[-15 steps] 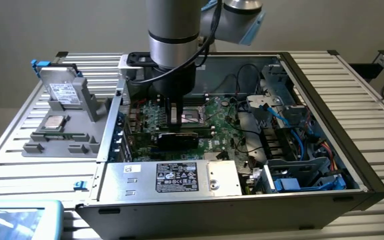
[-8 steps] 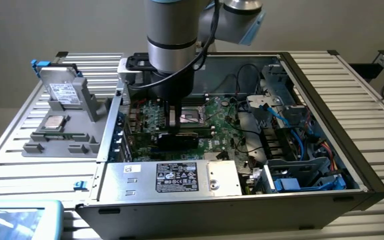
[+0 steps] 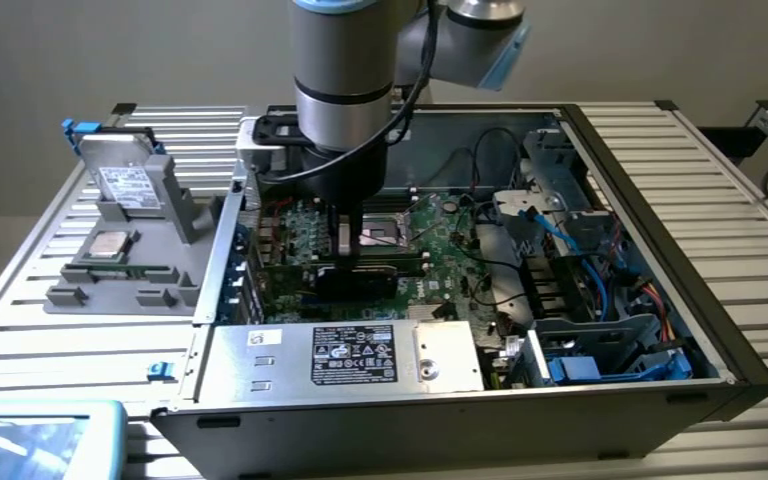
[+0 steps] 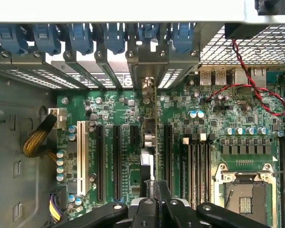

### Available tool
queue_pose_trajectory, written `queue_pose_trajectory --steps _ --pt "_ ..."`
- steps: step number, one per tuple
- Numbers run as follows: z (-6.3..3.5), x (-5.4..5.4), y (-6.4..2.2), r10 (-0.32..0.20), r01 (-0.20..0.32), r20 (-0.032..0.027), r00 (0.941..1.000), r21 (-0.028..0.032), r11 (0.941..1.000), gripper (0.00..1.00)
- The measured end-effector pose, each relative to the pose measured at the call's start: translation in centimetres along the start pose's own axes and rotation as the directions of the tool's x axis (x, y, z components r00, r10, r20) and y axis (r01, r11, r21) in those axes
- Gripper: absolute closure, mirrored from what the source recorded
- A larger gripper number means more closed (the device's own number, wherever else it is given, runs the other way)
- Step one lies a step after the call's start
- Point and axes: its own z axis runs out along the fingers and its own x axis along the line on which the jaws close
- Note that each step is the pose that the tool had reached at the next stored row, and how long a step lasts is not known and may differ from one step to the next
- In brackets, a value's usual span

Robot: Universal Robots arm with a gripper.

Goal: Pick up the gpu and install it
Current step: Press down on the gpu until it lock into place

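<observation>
Green board edge-on, that's the gpu [image 4: 155, 142], standing upright among the black slots of the motherboard [image 4: 218, 109], its lower end hidden behind the pincer [image 4: 156, 202], which is pinching it tight. Straight down goes the arm [image 3: 344, 90] into the open computer case [image 3: 651, 180], the card showing below it from outside.

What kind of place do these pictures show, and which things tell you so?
Probably a robotics lab bench set up for computer assembly. An open computer case lies on a slatted aluminium table, a grey fixture beside it holds spare parts, and the gripper holds the gpu edge-on over the motherboard.
</observation>
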Motion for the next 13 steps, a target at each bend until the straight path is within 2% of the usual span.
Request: queue_pose_trajectory --steps 2,9,10,13 --pt "-0.65 0.0 0.07 0.000 0.000 -0.0018 1.0000 -0.0044 1.0000 0.88" --pt "-2.24 0.0 0.36 0.000 0.000 -0.0027 1.0000 -0.0235 0.9997 0.88" --pt "-2.25 0.0 0.37 0.000 0.000 -0.0021 1.0000 -0.0254 0.9997 0.88" --pt "-2.26 0.0 0.37 0.000 0.000 -0.0023 1.0000 -0.0259 0.9997 0.88"
